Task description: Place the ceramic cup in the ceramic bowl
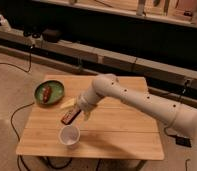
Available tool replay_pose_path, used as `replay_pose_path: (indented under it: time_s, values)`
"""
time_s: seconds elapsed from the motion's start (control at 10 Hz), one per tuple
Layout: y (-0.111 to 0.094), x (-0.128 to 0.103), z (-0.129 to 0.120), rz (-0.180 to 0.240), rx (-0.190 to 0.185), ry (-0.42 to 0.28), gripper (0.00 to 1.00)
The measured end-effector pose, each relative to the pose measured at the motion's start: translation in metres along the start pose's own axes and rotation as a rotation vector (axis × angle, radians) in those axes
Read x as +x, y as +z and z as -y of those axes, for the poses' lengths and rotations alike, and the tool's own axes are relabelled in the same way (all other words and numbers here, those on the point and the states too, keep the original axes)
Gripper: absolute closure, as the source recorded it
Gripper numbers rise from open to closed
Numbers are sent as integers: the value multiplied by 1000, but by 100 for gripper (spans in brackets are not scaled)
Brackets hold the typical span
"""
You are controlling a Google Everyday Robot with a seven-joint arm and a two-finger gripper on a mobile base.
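The white ceramic cup stands upright near the front left edge of the wooden table. The green ceramic bowl sits at the table's back left corner with a brown object lying in it. My gripper hangs at the end of the white arm, just above and to the right of the cup and well to the right of the bowl. It is close over a flat dark bar that lies between bowl and cup.
A pale yellowish finger of my gripper hangs over the table. A dark cable runs over the floor on the left. A long low ledge stands behind the table.
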Motion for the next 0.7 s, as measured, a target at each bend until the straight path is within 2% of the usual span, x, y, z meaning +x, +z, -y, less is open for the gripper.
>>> replay_pose_path:
  time_s: [0.2, 0.7]
  values:
    - [-5, -8, -4, 14, -28, 5, 20]
    - [-4, -9, -4, 19, -33, 7, 20]
